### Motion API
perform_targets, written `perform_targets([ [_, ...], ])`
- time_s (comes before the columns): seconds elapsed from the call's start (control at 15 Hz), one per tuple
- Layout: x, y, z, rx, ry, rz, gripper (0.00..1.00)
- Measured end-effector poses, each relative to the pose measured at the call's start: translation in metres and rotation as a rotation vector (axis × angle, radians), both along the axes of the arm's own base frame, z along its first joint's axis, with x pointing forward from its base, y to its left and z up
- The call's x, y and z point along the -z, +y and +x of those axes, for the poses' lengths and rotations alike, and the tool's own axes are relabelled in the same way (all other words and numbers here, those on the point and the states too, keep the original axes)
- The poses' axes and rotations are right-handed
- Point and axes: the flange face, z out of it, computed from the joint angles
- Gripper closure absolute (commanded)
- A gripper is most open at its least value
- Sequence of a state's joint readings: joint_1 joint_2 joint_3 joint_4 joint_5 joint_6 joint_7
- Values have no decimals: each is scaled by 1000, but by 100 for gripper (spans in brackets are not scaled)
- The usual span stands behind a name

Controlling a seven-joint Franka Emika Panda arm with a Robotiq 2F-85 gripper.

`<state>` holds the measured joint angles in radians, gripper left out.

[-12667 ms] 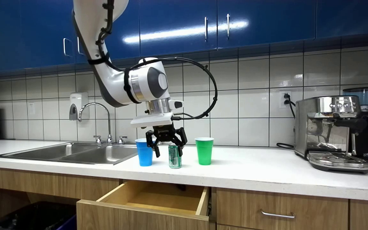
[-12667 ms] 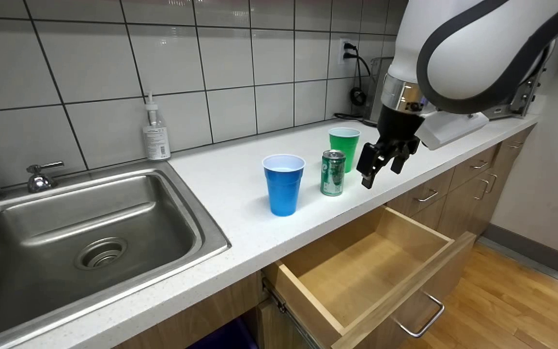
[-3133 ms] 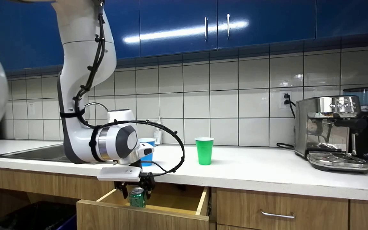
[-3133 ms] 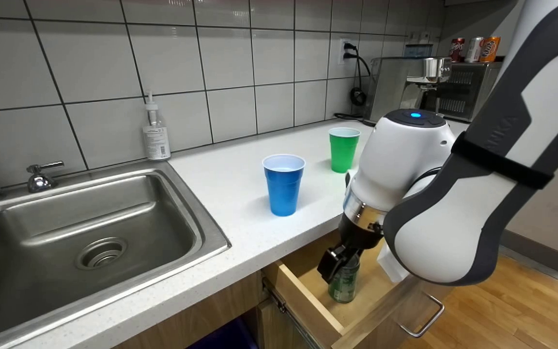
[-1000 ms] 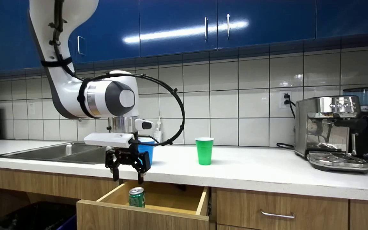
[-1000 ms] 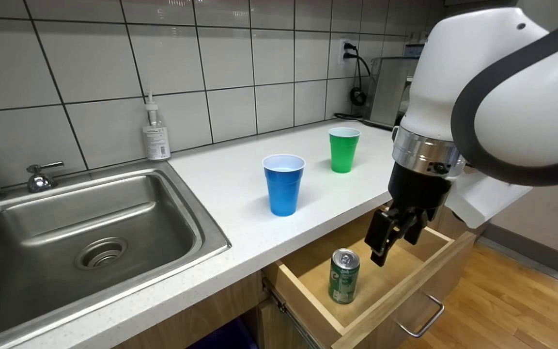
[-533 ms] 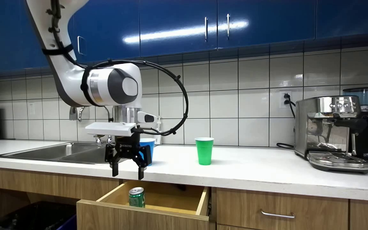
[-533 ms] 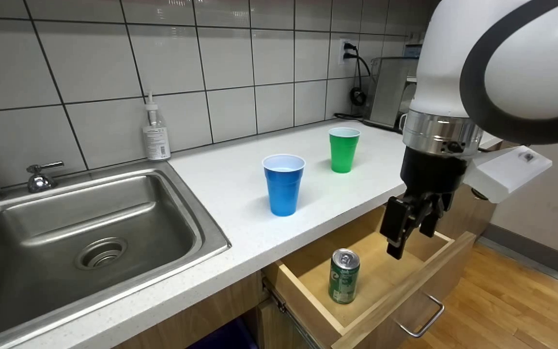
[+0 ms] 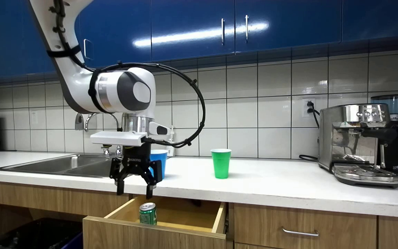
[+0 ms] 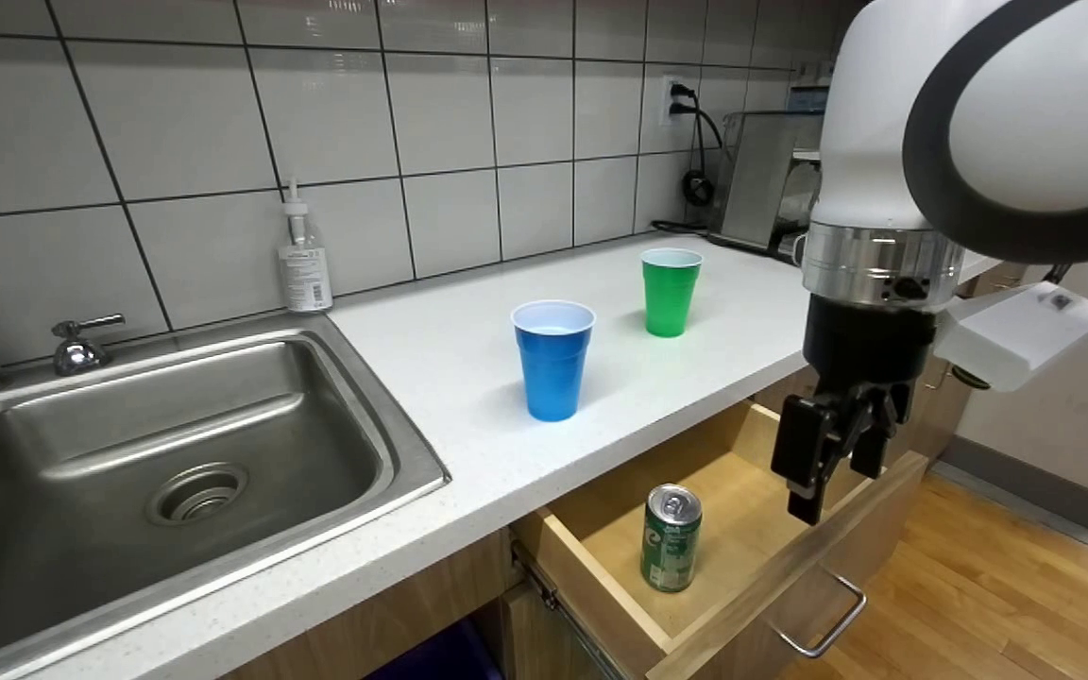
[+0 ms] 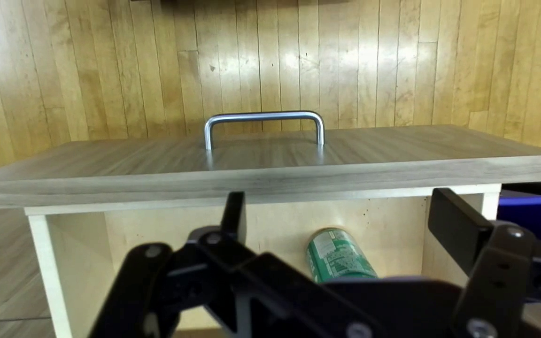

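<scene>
In an exterior view, end effector [image 9: 135, 193] spread above drawer [image 9: 185, 218]. Green can [image 9: 147, 214] upright inside; 5 o'clock from end effector.

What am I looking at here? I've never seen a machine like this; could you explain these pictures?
The machine is a white robot arm ending in a black claw. Two pictures are taken from outside the robot, from different spots. The wrist view is taken from the arm itself, so you look past the claw's two dark fingers at the pulled-out drawer and its metal handle. On the white counter stand a blue cup and a green cup, with a coffee machine farther along. A green can stands upright inside the drawer. The claw hangs open above the drawer and holds nothing.
</scene>
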<state>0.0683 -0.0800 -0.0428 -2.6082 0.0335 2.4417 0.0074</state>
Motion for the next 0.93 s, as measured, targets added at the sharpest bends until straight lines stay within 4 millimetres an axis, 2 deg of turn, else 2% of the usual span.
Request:
perform_targets([
  [0.67, 13, -7, -17, 5, 138, 2, 0],
  [0.93, 25, -10, -20, 13, 176, 1, 0],
])
